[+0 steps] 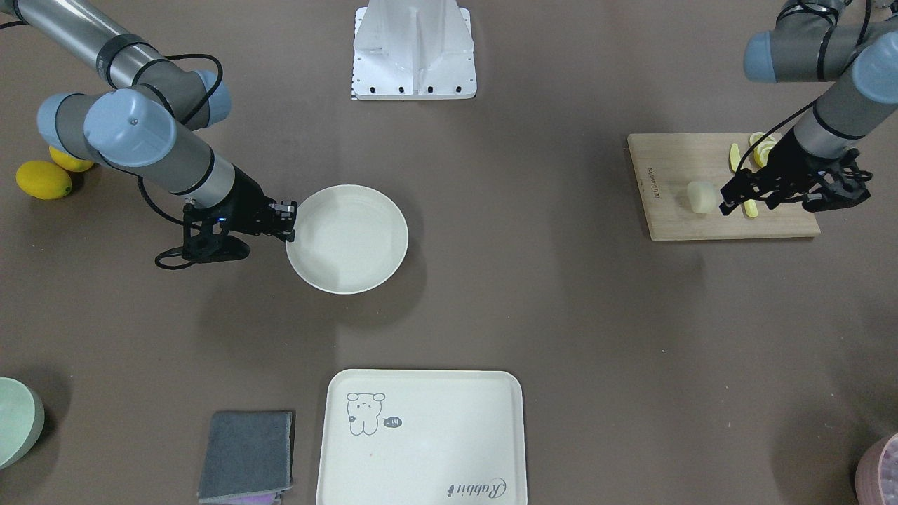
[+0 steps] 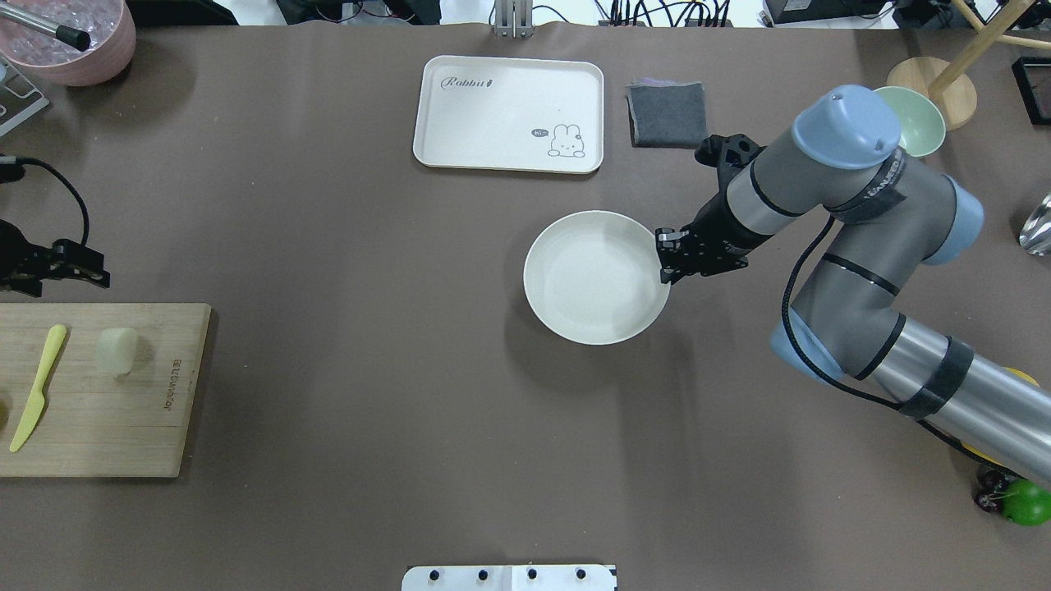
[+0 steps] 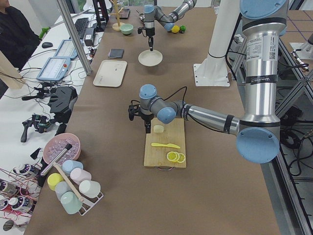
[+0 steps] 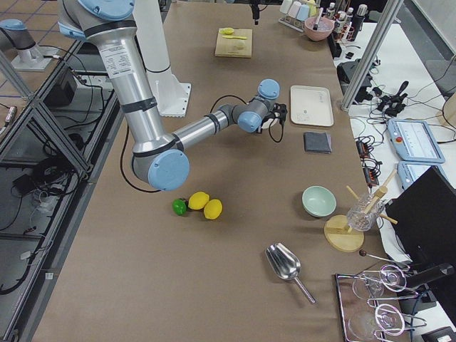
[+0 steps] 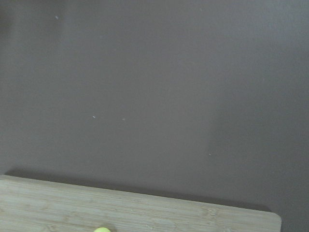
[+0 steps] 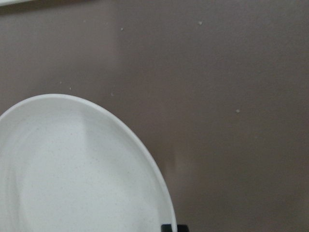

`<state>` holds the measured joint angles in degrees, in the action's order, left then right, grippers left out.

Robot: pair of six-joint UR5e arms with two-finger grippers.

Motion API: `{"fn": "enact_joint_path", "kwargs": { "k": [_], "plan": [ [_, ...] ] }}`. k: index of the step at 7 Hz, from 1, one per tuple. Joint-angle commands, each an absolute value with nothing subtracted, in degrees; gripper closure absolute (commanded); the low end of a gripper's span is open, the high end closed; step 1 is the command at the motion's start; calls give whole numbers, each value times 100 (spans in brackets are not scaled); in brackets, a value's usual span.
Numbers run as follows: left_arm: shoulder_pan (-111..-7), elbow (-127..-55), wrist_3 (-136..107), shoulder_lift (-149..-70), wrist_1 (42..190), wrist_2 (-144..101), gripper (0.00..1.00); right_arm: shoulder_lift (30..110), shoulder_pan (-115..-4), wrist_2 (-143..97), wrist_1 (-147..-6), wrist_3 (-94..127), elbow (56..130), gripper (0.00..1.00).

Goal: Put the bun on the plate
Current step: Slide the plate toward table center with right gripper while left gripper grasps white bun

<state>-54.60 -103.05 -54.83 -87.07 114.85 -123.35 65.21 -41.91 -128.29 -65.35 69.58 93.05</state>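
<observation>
The bun is a small pale cream lump lying on the wooden cutting board; the overhead view shows the bun near the board's far edge. My left gripper hovers just beside it, over that edge, with its jaws apart and nothing between them. The round cream-white plate is held up above mid-table with nothing in it. My right gripper is at the plate's rim and looks shut on it. In the right wrist view a dark fingertip touches the rim of the plate.
A yellow plastic knife and lemon slices share the board. The rabbit tray and a grey cloth lie beyond the plate, with a green bowl to the right. Whole lemons sit behind the right arm.
</observation>
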Motion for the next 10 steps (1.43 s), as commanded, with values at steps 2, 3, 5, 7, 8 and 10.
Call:
{"fn": "enact_joint_path", "kwargs": {
  "k": [2,3,5,7,8,10],
  "plan": [
    [-4792,-10292,-5801,-8622,11663,-12068,12,6346,-3832,-12604,-6521,7127,9290,100],
    [-4686,-10248,-5792,-8613,11654,-12059,16,6328,-3797,-12595,-6521,7145,9290,100],
    [-4667,-10222,-5783,-8570,11646,-12059,28,6328,-3762,-12577,-6521,7146,9290,100],
    [-4667,-10213,-5783,-8517,11646,-12050,49,6284,-3735,-12551,-6521,7145,9290,100],
    [-4667,-10213,-5783,-8491,11637,-11963,56,6249,-3727,-12533,-6513,7137,9290,28],
    [-4667,-10283,-5792,-8516,11619,-11944,65,6249,-3700,-12147,-6504,7233,9360,0]
  ]
}}
